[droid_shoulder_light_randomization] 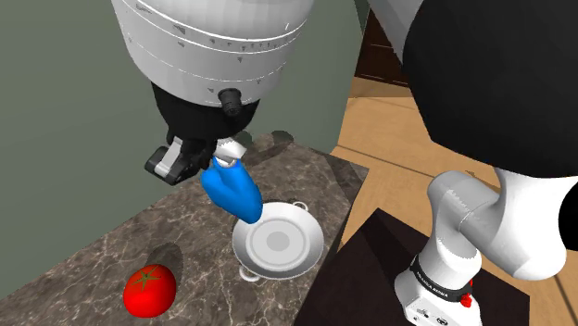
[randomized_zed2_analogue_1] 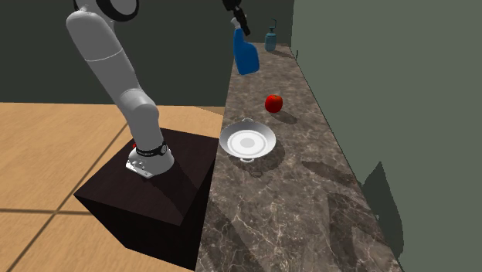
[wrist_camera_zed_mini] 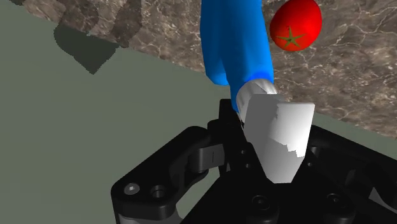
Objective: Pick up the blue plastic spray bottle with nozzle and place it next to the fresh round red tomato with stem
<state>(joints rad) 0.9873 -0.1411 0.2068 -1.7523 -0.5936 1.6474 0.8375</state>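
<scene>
**Shoulder view.** The gripper (droid_shoulder_light_randomization: pixel 211 156) is seen clamped on the white nozzle head (droid_shoulder_light_randomization: pixel 230 151) of the blue spray bottle (droid_shoulder_light_randomization: pixel 233 193). The bottle is held clear of the marbled counter (droid_shoulder_light_randomization: pixel 83 255), tilted, with its base lowermost. A white two-handled bowl (droid_shoulder_light_randomization: pixel 255 231) stands on the counter just below and beside the bottle's base, and its grey inner floor is seen whole. The red tomato (droid_shoulder_light_randomization: pixel 150 289), green stem uppermost, lies on the counter well apart from the bottle and apart from the bowl. The dark stand (droid_shoulder_light_randomization: pixel 370 255) is noted at lower right.

**Second exterior view.** The spray bottle (randomized_zed2_analogue_1: pixel 246 56) is seen hanging from the gripper (randomized_zed2_analogue_1: pixel 238 22) above the far part of the counter (randomized_zed2_analogue_1: pixel 309 201). The bowl (randomized_zed2_analogue_1: pixel 263 139) is placed near the counter edge that faces the stand (randomized_zed2_analogue_1: pixel 147 201). The tomato (randomized_zed2_analogue_1: pixel 273 103) lies between the bowl and a small teal dispenser bottle (randomized_zed2_analogue_1: pixel 270 39), which stands upright at the counter's far end. Both bottles are opaque, so their contents cannot be told.

**Wrist view.** The nozzle head (wrist_camera_zed_mini: pixel 277 137) is seen seated against the black gripper body. The blue bottle body (wrist_camera_zed_mini: pixel 235 44) extends away from the gripper toward the counter (wrist_camera_zed_mini: pixel 356 76). The tomato (wrist_camera_zed_mini: pixel 296 24) is seen on the counter beyond the bottle, with its stem facing the camera. A grey-green wall (wrist_camera_zed_mini: pixel 95 140) is recorded alongside the counter.
</scene>
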